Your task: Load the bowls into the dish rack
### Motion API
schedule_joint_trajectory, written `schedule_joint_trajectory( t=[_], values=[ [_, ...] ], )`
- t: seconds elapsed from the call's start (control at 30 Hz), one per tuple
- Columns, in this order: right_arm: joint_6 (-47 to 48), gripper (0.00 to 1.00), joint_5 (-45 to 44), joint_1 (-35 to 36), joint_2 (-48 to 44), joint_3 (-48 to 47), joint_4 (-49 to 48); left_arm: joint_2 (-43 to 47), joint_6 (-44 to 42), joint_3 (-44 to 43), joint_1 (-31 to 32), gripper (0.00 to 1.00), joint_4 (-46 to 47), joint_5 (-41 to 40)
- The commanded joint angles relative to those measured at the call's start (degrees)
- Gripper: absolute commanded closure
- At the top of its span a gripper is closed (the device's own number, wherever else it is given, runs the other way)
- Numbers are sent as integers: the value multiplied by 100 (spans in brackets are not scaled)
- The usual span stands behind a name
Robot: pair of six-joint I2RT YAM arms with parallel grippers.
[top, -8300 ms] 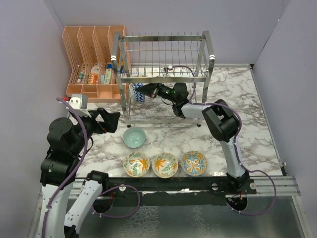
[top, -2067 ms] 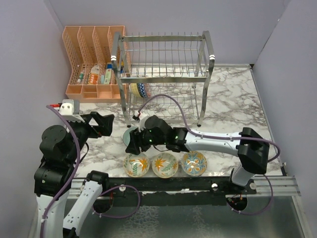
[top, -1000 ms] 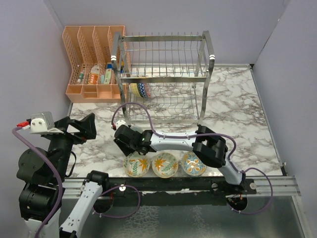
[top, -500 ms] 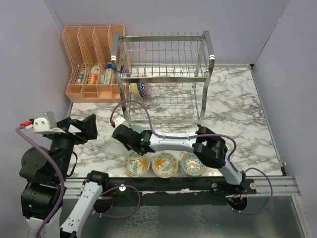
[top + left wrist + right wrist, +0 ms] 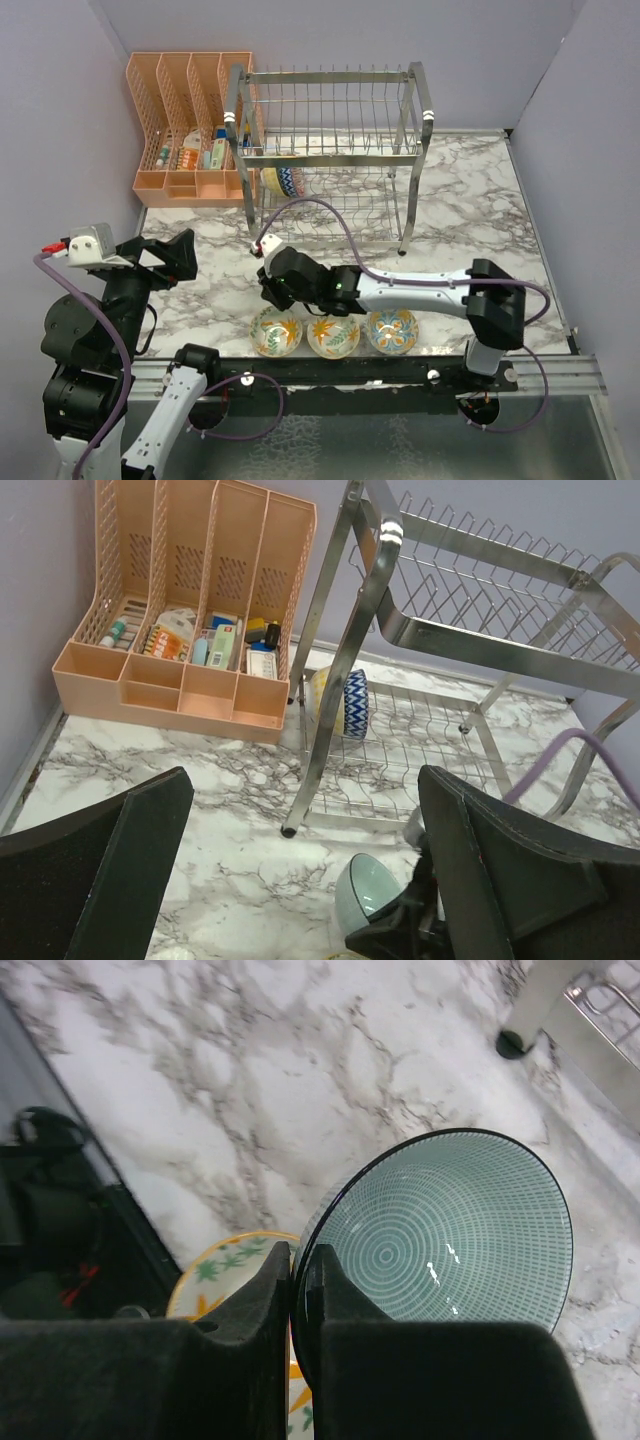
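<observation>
My right gripper is shut on the near rim of the pale teal bowl. It holds the bowl tilted up on edge over the marble, in front of the dish rack. In the left wrist view the teal bowl shows tipped, with the rack's lower tier behind it. A blue-patterned bowl stands on edge at the left of that tier. Three floral bowls sit in a row at the table's near edge. My left gripper hangs open and empty, high at the left.
A peach slotted organizer with small items stands left of the rack, against the back wall. The right arm's purple cable loops in front of the rack's lower tier. Walls close in on the left, back and right.
The right gripper has shut on the teal bowl's rim and tipped it up. It has moved lower and toward the table's near edge. The left arm has hardly moved.
</observation>
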State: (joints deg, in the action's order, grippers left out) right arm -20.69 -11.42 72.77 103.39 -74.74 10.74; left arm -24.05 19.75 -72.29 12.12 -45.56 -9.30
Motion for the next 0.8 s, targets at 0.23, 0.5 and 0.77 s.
schedule_joint_trajectory(
  t=[0.23,0.5,0.77],
  values=[
    [-977,99,2464,-405,-1202,1069,-2081,-102,-10,31,14,1,95,11],
    [-1851,99,4088,-977,-1116,1589,-3196,-87,-14,74,18,1,103,10],
    [-2747,99,5161,-1444,-747,1866,-4586,-98,-2,86,18,1,109,16]
  ],
)
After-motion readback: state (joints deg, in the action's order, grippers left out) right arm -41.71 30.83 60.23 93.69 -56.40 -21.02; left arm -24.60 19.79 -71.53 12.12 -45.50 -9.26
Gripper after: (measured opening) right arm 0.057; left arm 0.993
